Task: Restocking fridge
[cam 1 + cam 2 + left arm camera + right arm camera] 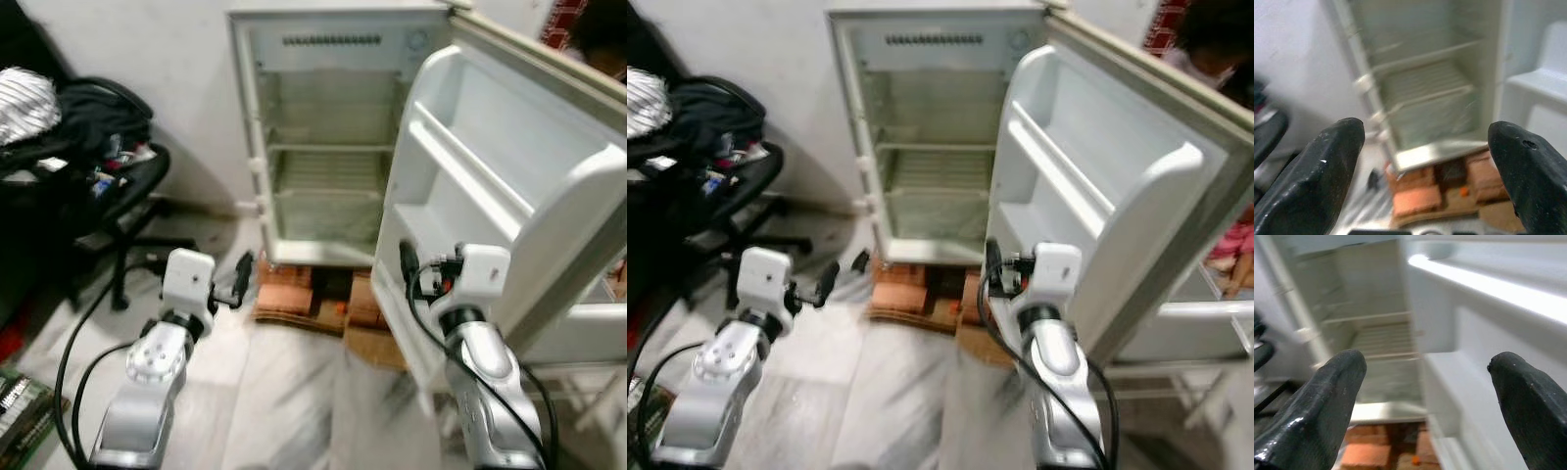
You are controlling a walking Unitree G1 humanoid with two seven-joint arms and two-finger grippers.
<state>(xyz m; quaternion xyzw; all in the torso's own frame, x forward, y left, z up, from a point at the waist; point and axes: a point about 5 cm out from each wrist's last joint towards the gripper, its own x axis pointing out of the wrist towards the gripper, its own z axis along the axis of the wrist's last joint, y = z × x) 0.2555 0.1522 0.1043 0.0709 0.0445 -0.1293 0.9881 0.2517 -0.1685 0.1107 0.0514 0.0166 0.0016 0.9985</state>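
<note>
Fridge (328, 147) standing wide open against the wall, door (509, 166) swung out to the right of the cabinet. Inside, 2 wire shelves (328, 168) bare, door racks (460, 162) bare as well. Nothing stocked yet, by the look of it.

Left hand (238, 277) raised in front of the fridge, low and to the left of its opening, fingers (1317, 171) spread wide, carrying nothing. Right hand (408, 262) up close beside the lower edge of the door, also spread wide and carrying nothing.

Bricks (289, 294) wedged under the fridge. Cluttered black chair (108, 166) well off to the left of it.

Judged barely begun: door open, but no groceries in sight, so fetching and loading all left.
</note>
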